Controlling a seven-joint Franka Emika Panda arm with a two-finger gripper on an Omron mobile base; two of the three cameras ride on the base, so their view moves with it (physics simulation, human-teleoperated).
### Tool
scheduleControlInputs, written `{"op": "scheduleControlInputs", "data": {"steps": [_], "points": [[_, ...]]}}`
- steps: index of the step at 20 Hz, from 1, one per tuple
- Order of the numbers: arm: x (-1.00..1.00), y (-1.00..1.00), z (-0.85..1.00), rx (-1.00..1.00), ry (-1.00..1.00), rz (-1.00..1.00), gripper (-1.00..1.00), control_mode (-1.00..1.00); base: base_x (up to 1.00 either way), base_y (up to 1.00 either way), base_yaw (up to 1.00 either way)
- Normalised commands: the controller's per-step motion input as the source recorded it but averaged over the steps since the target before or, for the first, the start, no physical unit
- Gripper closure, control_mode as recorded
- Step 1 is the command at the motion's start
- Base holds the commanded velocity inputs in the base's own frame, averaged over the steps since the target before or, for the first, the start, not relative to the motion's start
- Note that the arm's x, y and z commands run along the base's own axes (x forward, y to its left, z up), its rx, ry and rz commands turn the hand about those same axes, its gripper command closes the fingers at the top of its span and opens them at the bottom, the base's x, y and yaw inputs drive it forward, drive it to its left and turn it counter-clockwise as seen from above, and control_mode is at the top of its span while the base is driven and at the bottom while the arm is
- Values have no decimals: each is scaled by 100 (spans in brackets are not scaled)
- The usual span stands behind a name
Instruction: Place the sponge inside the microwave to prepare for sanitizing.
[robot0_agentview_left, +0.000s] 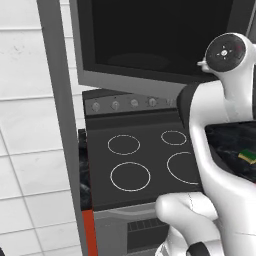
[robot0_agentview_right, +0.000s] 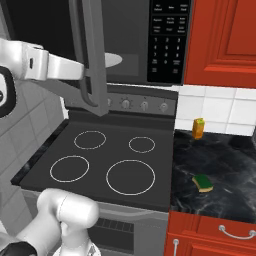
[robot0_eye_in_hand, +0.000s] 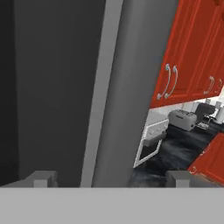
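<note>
On marble counter (robot0_agentview_right: 225, 155) lies sponge (robot0_agentview_right: 202, 183) (microwave (robot0_agentview_right: 150, 45) door seemingly open).

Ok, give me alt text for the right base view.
The microwave above a black four-ring stove hangs with its door swung open, the white arm reaching to the door's edge. To the right, a green-topped sponge lies on the dark marble counter near a small orange-yellow object.

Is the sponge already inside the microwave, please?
No, the sponge lies on the dark counter right of the stove, apart from the microwave above.
</note>
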Motion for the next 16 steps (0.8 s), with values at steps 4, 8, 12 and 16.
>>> {"op": "scheduleControlInputs", "data": {"steps": [4,8,12,16], "points": [[-50,-8,15,13,0,0,-100,-100,0,0,0],[-66,-27,9,41,0,0,-100,-100,0,0,0],[-46,-44,11,63,0,2,-100,-100,0,0,0],[0,-37,0,71,0,10,-100,-100,0,0,0]]}}
